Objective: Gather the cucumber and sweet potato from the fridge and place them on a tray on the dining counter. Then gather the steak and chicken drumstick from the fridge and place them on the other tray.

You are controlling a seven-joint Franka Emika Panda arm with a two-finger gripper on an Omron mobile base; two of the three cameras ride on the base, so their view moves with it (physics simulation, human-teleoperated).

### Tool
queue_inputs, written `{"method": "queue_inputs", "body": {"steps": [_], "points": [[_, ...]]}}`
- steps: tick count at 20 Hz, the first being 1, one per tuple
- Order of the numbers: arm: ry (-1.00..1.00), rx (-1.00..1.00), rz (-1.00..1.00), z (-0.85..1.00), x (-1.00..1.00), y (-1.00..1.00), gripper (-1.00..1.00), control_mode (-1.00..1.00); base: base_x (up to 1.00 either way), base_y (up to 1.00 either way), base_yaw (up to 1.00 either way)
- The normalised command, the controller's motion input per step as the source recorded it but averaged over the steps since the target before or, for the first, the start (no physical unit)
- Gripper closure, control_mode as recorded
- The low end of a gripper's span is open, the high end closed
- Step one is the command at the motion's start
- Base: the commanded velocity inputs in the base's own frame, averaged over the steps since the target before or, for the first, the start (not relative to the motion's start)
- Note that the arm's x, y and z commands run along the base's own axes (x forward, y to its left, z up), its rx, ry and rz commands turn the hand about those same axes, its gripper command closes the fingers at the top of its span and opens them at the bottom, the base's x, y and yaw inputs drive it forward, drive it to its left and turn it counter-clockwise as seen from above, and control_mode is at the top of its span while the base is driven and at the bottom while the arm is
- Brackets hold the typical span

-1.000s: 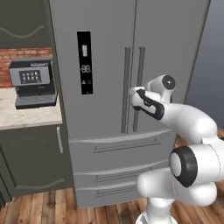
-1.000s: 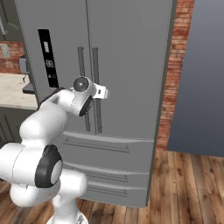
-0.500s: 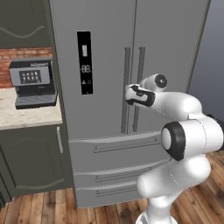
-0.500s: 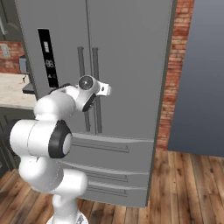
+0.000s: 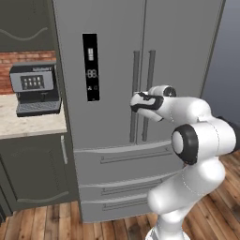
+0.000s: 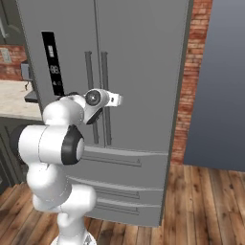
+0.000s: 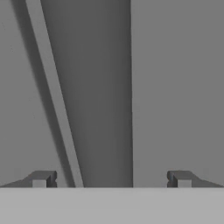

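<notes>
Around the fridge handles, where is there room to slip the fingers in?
Between the two handles, left one and right one, the gap is narrow. Bare door lies left, toward the display panel, and right. The open gripper has the left handle between its fingertips.

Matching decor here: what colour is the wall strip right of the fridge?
Red-brown brick pattern on the wall strip beside the fridge; clearest in the right base view.

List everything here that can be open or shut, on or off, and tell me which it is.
Left fridge door: shut.
Right fridge door: shut.
Fridge drawers: shut.
Fridge display panel: lit, showing digits.
Coffee machine: screen lit.
Cabinet door: shut.
Pincer: open, empty, at the door handles.
</notes>
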Motion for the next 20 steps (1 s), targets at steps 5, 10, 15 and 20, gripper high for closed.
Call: {"method": "queue_inputs", "body": {"steps": [5,10,15,20], "points": [[-0.01,0.00,0.00,-0.11,0.68,-0.05,1.00,-1.00,0.00,0.00,0.00],[0.01,0.00,0.00,0.00,0.62,-0.26,1.00,-1.00,0.00,0.00,0.00],[0.16,0.03,0.00,0.14,0.21,-0.27,1.00,-1.00,0.00,0.00,0.00],[0.34,0.14,0.00,0.43,-0.02,-0.25,1.00,-1.00,0.00,0.00,0.00]]}}
